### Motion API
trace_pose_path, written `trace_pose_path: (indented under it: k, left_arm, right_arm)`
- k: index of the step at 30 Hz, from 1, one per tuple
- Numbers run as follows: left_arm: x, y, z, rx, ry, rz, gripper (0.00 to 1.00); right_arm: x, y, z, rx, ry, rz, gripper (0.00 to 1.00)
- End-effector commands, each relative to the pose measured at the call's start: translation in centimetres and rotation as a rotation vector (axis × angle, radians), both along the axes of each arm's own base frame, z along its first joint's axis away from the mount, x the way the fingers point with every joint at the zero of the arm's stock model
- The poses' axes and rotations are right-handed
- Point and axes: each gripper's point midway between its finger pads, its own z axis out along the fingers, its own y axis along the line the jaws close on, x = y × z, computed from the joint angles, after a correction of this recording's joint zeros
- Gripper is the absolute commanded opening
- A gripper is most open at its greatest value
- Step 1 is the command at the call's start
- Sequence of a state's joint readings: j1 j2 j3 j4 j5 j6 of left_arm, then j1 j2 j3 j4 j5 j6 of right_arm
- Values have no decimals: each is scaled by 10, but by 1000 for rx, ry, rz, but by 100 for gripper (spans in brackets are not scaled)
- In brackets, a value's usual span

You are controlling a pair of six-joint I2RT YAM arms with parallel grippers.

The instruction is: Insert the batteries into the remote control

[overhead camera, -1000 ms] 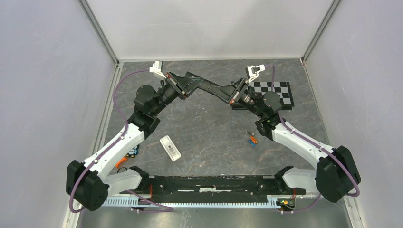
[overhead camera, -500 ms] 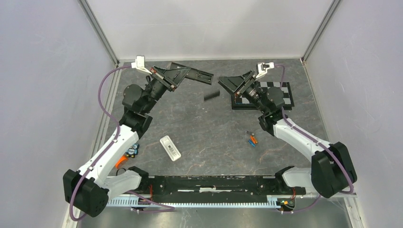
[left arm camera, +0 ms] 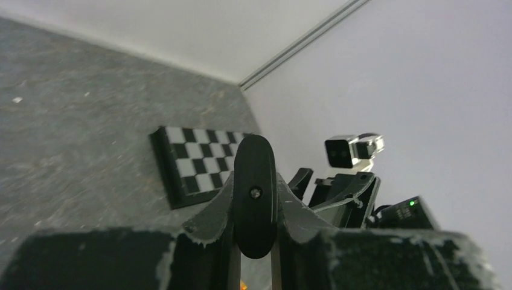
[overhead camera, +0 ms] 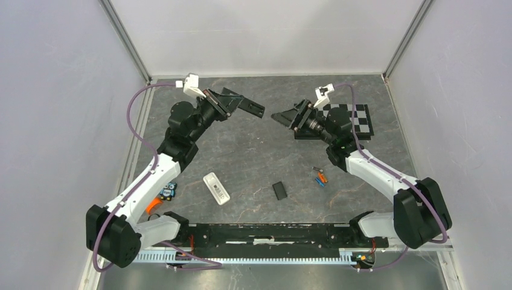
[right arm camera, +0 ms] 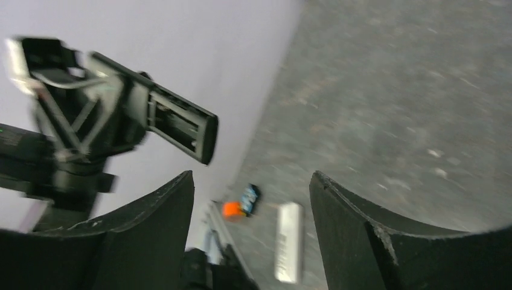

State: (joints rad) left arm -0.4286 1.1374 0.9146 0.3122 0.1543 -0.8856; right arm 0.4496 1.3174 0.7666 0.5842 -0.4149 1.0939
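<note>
The black remote [overhead camera: 252,107] is clenched by the left pincer [overhead camera: 231,100] and held raised above the counter [overhead camera: 265,154], well beyond the white remote [overhead camera: 217,188], toward the far wall. Its battery bay is seen open in the right wrist view. The right pincer [overhead camera: 284,116] is released, its jaws spread wide with nothing between them, and is pointed at the black remote's free end, apart from it. The batteries [overhead camera: 319,177] are seen lying together on the counter, well to the right of the white remote. A small black cover [overhead camera: 279,191] is laid flat between the white remote and the batteries.
</note>
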Motion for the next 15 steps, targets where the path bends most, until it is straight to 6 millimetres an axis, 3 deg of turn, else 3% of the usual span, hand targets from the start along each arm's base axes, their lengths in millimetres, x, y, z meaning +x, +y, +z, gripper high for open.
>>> trace_pose_path:
  k: [1, 5, 10, 13, 15]
  left_arm:
    - [0, 6, -40, 184, -3, 16, 2]
    - [-11, 7, -67, 257, 12, -23, 2]
    - [-28, -3, -84, 344, -21, -146, 2]
    - [-42, -15, -89, 390, -72, -271, 2]
    - [-52, -24, -92, 400, -94, -357, 2]
  right_arm:
    - [-6, -15, -47, -347, -67, 34, 74]
    - [-9, -39, -78, -613, -97, 38, 73]
    - [-18, -79, -122, -860, -14, -11, 66]
    - [-20, -104, -138, -979, 36, -67, 63]
    - [-23, -109, -141, -1014, 36, -63, 63]
